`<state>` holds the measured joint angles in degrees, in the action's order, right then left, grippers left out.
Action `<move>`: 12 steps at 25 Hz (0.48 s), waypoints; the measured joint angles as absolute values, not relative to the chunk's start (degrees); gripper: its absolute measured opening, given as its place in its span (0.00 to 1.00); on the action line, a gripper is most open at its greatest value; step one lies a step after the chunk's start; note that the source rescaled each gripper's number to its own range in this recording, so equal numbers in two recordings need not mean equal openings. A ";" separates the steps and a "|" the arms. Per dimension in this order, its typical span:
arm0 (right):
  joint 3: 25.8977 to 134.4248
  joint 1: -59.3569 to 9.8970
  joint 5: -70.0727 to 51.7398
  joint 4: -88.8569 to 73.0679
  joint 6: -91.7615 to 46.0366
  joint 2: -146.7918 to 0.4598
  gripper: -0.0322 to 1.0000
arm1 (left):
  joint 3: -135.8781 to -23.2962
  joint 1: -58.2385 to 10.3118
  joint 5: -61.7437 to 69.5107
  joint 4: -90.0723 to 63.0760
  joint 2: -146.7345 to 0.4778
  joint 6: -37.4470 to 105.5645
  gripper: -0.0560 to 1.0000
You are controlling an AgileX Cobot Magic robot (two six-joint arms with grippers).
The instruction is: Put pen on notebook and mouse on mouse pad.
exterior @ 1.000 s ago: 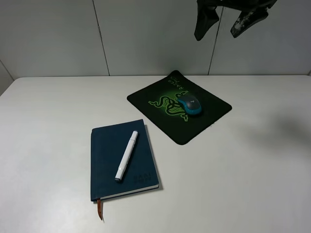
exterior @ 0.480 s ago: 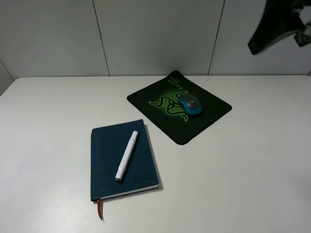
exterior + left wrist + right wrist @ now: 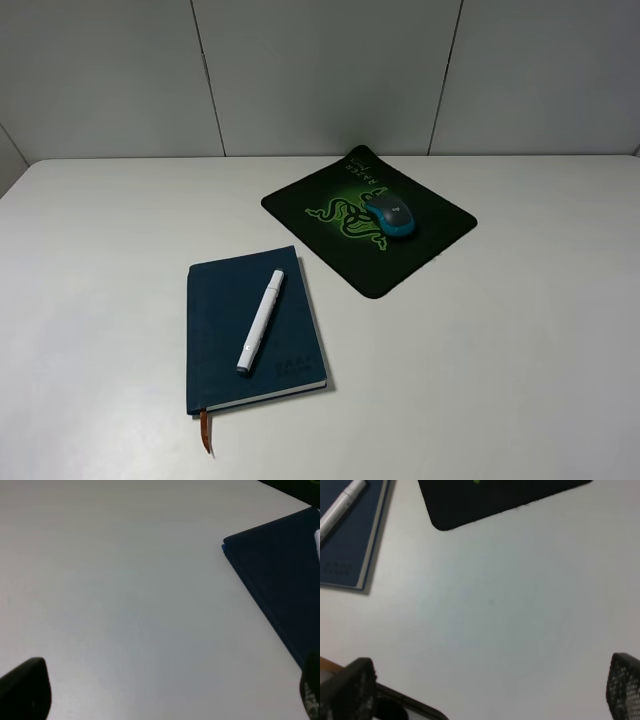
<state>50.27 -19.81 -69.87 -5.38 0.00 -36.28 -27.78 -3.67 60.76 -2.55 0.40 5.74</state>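
Observation:
The white pen (image 3: 261, 320) lies diagonally on the navy notebook (image 3: 225, 300), which rests flat near the table's front left. On the black mouse pad (image 3: 400, 262) with its green logo sits the teal mouse (image 3: 392, 216). Neither gripper shows in the exterior high view. My left gripper (image 3: 167, 692) is open above bare table, with a corner of the notebook (image 3: 280, 575) and the end of the pen (image 3: 317, 542) beyond it. My right gripper (image 3: 485, 690) is open and empty over the tabletop; the mouse pad (image 3: 495, 497), notebook (image 3: 350, 545) and pen (image 3: 340, 505) lie ahead of it.
The white table (image 3: 520, 340) meets a grey panelled wall (image 3: 320, 70) at the back. An orange-brown ribbon (image 3: 207, 432) hangs from the notebook toward the front edge. The table's edge (image 3: 395, 702) shows near the right gripper.
The dark arm and gripper at the top of the exterior high view moved right and left the frame. Pen, notebook, mouse and pad have not moved.

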 joint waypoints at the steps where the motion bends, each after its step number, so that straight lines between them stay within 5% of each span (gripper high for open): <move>1: 49.04 -19.81 -69.87 -5.14 0.00 -33.93 1.00 | -27.78 -3.67 60.76 -2.55 0.40 5.74 1.00; 12: 40.06 -18.67 -67.70 -3.34 0.00 -19.97 1.00 | -27.78 -3.67 60.76 -2.61 0.40 5.74 1.00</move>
<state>40.06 -18.67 -67.70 -3.34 0.00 -19.97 -27.78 -3.67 60.76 -2.61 0.40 5.74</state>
